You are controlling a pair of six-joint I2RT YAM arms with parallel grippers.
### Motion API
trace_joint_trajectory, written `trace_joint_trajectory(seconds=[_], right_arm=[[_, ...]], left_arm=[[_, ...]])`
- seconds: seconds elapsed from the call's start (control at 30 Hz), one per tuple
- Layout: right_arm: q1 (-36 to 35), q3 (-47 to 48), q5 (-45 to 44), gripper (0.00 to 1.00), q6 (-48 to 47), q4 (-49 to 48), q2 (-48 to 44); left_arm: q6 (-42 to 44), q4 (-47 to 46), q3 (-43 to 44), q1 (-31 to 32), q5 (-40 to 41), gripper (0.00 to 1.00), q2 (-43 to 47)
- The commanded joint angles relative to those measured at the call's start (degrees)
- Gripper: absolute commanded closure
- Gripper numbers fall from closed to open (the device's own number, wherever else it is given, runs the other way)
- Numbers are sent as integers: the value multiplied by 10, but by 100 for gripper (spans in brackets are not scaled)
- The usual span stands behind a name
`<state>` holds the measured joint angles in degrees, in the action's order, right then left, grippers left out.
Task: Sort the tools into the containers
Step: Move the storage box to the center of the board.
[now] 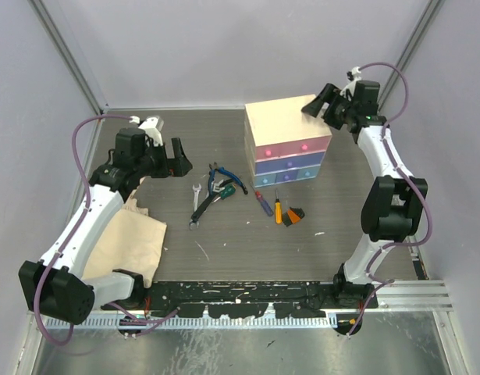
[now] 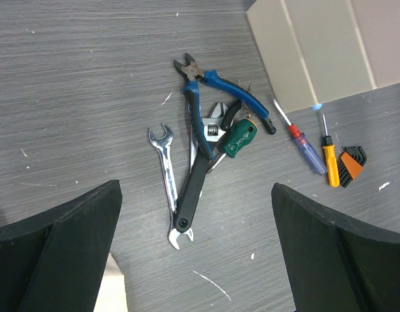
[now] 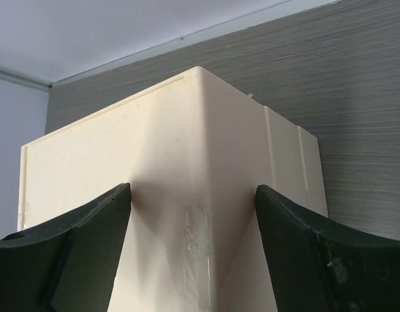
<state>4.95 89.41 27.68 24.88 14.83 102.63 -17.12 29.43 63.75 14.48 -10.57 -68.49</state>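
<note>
Gaping open, the left tool (image 1: 179,158) could snag the tangled pliers (image 2: 224,84), and the right tool (image 1: 321,105) at one o'clock could shove the chest (image 1: 282,125).

No text, label, brand, number or sign could be read in any view. The only candidate was a faint raised marking on the near corner of the cream chest (image 3: 196,242) in the right wrist view, and it was too blurred to make out.
</note>
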Motion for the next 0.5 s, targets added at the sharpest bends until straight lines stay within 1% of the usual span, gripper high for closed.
trace_joint_trajectory(seconds=[0.0, 0.33, 0.47], right_arm=[[-59, 12, 38, 20, 25, -24, 24], [-137, 93, 64, 19, 42, -64, 109], [-165, 135, 63, 18, 46, -65, 145]], left_arm=[[3, -21, 10, -4, -13, 1, 7], [5, -23, 8, -4, -16, 0, 7], [8, -29, 5, -4, -17, 0, 9]])
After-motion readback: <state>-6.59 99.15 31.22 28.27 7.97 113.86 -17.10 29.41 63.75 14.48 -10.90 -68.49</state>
